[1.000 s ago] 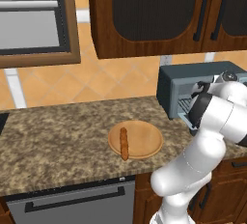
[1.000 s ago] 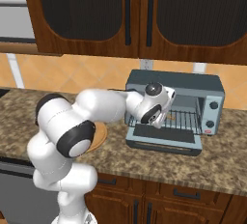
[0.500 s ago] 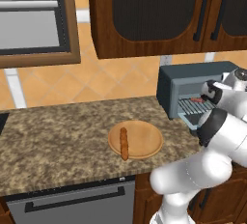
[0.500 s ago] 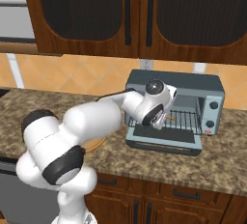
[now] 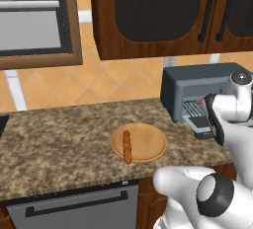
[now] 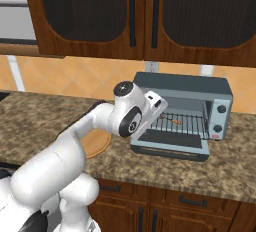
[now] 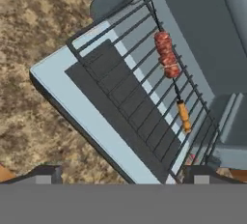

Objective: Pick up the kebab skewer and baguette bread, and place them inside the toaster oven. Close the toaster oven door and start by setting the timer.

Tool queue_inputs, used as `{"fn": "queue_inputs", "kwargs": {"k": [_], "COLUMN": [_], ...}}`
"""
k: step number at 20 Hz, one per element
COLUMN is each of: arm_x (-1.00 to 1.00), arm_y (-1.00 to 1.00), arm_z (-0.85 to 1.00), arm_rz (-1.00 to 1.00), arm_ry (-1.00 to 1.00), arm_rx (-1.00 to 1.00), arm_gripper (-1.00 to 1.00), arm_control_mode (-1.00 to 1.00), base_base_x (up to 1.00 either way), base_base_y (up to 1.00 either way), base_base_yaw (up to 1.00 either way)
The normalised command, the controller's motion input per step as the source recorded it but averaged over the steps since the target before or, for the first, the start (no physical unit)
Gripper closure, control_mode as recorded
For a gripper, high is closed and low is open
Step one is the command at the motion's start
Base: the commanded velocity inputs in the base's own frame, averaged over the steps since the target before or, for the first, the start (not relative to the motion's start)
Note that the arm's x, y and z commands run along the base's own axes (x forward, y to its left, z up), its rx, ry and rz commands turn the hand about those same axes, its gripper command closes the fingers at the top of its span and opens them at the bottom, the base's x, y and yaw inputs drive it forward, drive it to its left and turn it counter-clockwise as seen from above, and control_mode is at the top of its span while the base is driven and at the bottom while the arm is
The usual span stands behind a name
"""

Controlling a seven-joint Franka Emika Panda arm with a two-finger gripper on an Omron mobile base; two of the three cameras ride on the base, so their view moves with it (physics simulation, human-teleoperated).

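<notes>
The kebab skewer (image 7: pixel 169 66) lies along the wire rack (image 7: pixel 144 102) inside the toaster oven (image 6: pixel 186 88), apart from my fingers; in the right base view the skewer (image 6: pixel 173 121) sits mid-rack. The toaster oven door (image 7: pixel 72 95) hangs open, flat over the counter. My gripper (image 7: pixel 124 175) hovers open above the door's front edge with nothing between its fingertips (image 7: pixel 46 174). The baguette bread (image 5: pixel 127 146) rests on the round wooden board (image 5: pixel 150 144), left of the toaster oven (image 5: pixel 197 91).
Two round knobs (image 6: pixel 220 110) sit on the oven's right control strip. Dark wooden cabinets (image 6: pixel 135 16) hang above the oven. A microwave (image 5: pixel 29 20) is mounted at upper left. The granite counter (image 5: pixel 54 139) stretches left of the board, with a dishwasher front (image 5: pixel 74 208) below.
The jaws have spread wide and let go of the skewer, which stays on the rack. The hand has drawn back a little from the oven mouth, and the elbow has swung lower.
</notes>
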Motion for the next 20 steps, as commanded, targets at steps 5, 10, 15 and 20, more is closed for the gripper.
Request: {"fn": "queue_inputs", "kwargs": {"k": [5,10,15,20], "arm_x": [-0.68,-0.57,-0.37,0.02], "arm_y": [0.79,0.78,0.86,1.0], "arm_z": [0.3,0.25,0.06,0.0], "arm_rz": [-0.53,-0.48,-0.41,-0.23], "arm_ry": [0.0,0.0,0.01,0.0], "arm_rx": [0.21,0.32,0.4,0.36], "arm_gripper": [-1.0,-1.0,-1.0,-1.0], "arm_control_mode": [-1.0,-1.0,-1.0,-1.0], "base_base_x": [0.0,0.0,0.0,0.0], "base_base_y": [0.0,0.0,0.0,0.0], "base_base_yaw": [0.0,0.0,0.0,0.0]}}
